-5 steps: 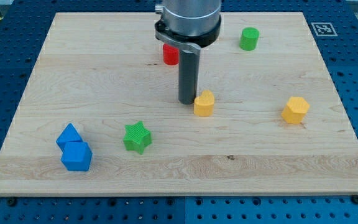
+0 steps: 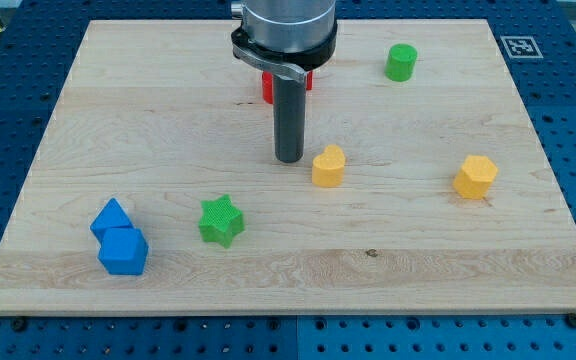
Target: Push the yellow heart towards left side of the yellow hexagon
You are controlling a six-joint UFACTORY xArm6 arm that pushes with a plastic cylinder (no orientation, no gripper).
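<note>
My tip (image 2: 289, 159) on board, just left of yellow heart (image 2: 328, 166), small gap between, not touching. Rod only, so no jaws to report. Yellow hexagon (image 2: 475, 177) well right of heart. Red block (image 2: 273, 86) behind rod, partly hidden. Green cylinder (image 2: 401, 62) far right. Green star (image 2: 220, 221) near left; two blue blocks (image 2: 120, 238) touching, further left.
</note>
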